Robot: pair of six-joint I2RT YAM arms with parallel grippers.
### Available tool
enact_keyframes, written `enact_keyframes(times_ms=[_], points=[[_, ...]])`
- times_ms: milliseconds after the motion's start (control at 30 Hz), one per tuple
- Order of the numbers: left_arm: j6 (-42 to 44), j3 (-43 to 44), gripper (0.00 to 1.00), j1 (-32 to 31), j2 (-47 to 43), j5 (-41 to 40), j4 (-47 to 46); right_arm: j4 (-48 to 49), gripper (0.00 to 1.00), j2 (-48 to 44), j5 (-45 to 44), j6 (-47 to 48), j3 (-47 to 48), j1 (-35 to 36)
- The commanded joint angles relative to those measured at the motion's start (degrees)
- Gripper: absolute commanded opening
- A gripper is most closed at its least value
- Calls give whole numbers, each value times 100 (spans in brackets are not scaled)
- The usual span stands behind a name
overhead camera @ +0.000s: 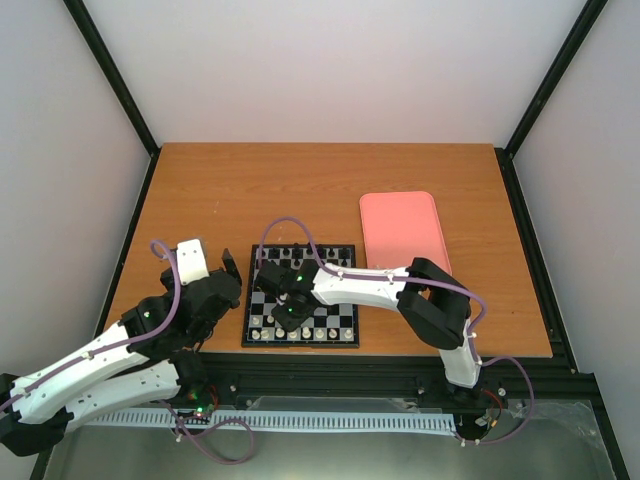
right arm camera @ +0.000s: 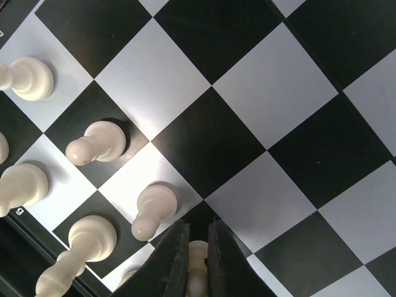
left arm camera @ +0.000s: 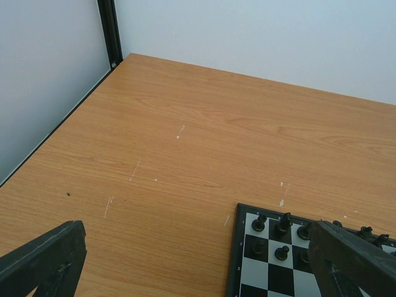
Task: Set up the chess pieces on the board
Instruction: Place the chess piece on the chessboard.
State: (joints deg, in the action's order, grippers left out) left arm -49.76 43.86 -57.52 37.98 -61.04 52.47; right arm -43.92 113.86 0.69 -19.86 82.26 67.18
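- Wood-grain table [overhead camera: 300,190] with white walls around it and black frame posts in the corners.
- Pink tray [overhead camera: 403,230] lies just beside the board [overhead camera: 258,300], off its far right corner.
- Cream chess pieces [overhead camera: 325,334] line the board's near edge, black pieces [overhead camera: 318,251] the far edge.
- Right gripper [right arm camera: 197,263] hangs over the near rows, its fingers pinching one cream piece [right arm camera: 197,252].
- Left gripper [overhead camera: 212,264] is spread wide above the table, left of the board.

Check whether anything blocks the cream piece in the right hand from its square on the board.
Nothing visible does. The right hand is closed on a cream piece low over the board; the nearest pawn stands on the neighbouring square, close beside the hand but not under it.
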Motion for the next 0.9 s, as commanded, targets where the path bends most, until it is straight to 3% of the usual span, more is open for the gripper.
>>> enact_keyframes(times_ms=[0,233,867], points=[[-60,105,100,30,-36,-99,54,-10,10,91,-106,10,146,48],[-53,105,100,30,-36,-93,53,30,21,82,-138,30,130,50],[-70,103,100,30,-27,-123,79,-37,29,-230,-594,80,224,51]])
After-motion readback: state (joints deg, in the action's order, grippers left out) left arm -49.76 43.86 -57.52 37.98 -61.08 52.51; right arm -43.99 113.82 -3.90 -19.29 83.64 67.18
